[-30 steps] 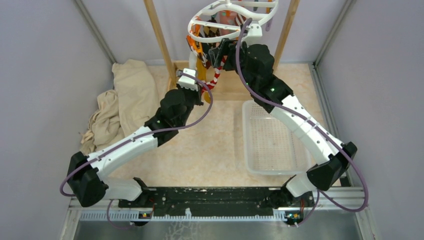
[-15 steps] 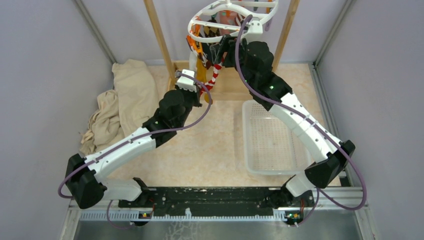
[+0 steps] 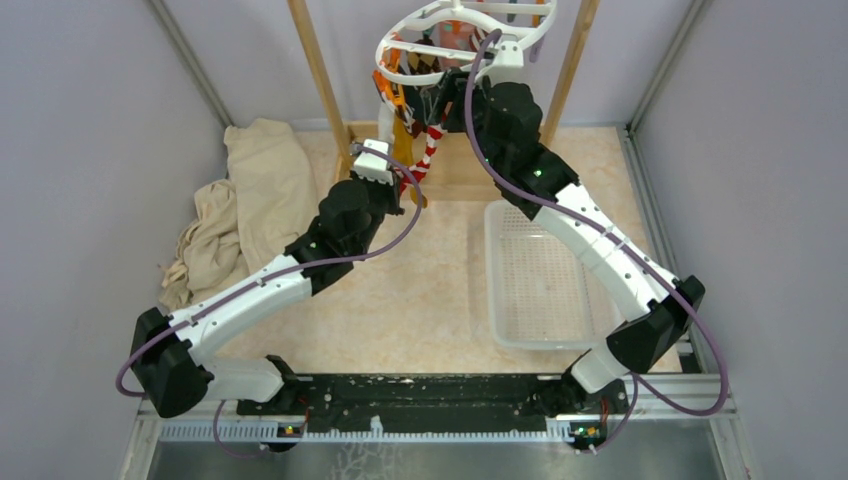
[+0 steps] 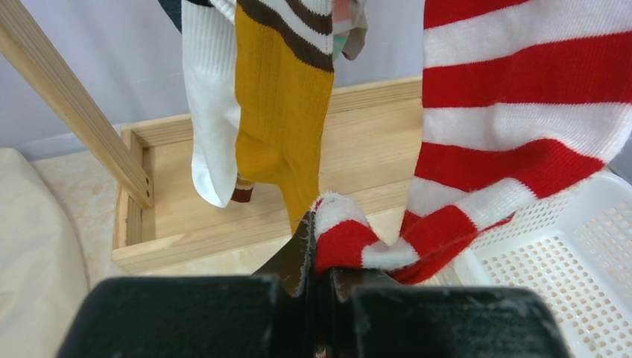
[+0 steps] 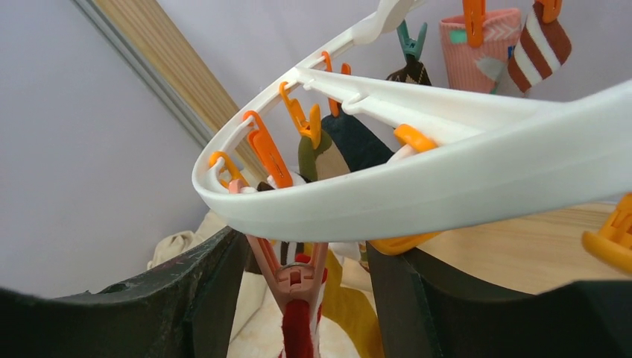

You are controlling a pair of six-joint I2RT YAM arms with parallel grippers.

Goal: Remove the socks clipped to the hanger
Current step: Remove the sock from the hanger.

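The hanger (image 3: 455, 40), a white round ring (image 5: 417, 186) with orange and teal clips, hangs at the back between the wooden posts. Several socks dangle from it: a red-white striped sock (image 4: 514, 112), a mustard one (image 4: 279, 112) and a white one (image 4: 209, 112). My left gripper (image 4: 328, 291) is shut on the toe end of the striped sock (image 3: 432, 148), low down. My right gripper (image 5: 302, 276) is open just under the ring. Its fingers (image 5: 216, 283) stand on either side of a pink clip (image 5: 292, 277) that grips the striped sock's top, with a gap on both sides.
A white perforated basket (image 3: 545, 280) lies on the table to the right, its corner showing in the left wrist view (image 4: 581, 253). The wooden frame's posts (image 3: 318, 80) and base (image 4: 186, 224) surround the hanger. A beige cloth (image 3: 245, 200) is heaped at the left wall.
My right gripper has moved up and in under the ring and its jaws have narrowed round the pink clip. The left gripper has kept its hold on the striped sock.
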